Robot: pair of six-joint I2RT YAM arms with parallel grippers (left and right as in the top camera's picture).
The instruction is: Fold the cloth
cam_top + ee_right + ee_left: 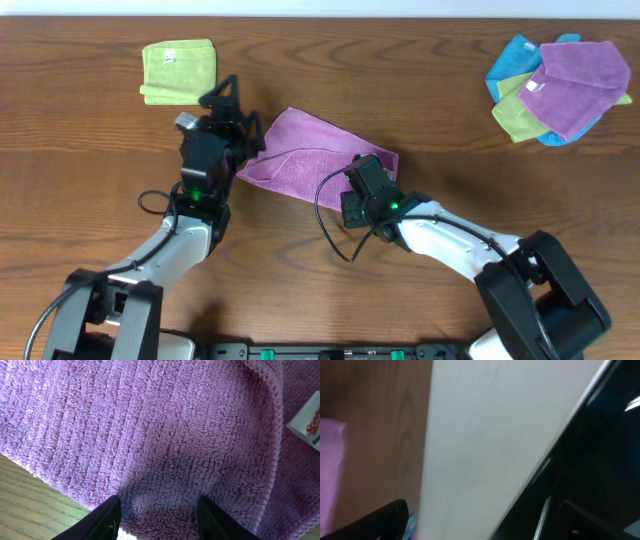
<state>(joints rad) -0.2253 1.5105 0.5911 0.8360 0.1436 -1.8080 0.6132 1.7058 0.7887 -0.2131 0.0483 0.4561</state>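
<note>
The cloth (310, 155), a pinkish-purple terry towel, lies partly folded over itself in the middle of the table. My right gripper (362, 180) is low over its near right corner. In the right wrist view its jaws stand apart (160, 510), both fingertips at the cloth (165, 435) close to its near edge, with flat terry spanning between them. My left gripper (240, 115) is raised beside the cloth's left end and open, with nothing between its fingers (385, 520). A strip of the cloth (330, 470) shows at the left edge of that view.
A folded lime-green cloth (180, 70) lies at the back left. A pile of blue, green and violet cloths (560, 88) sits at the back right. A white label (307, 420) shows on the cloth's fold. The wooden table (100, 200) runs all round.
</note>
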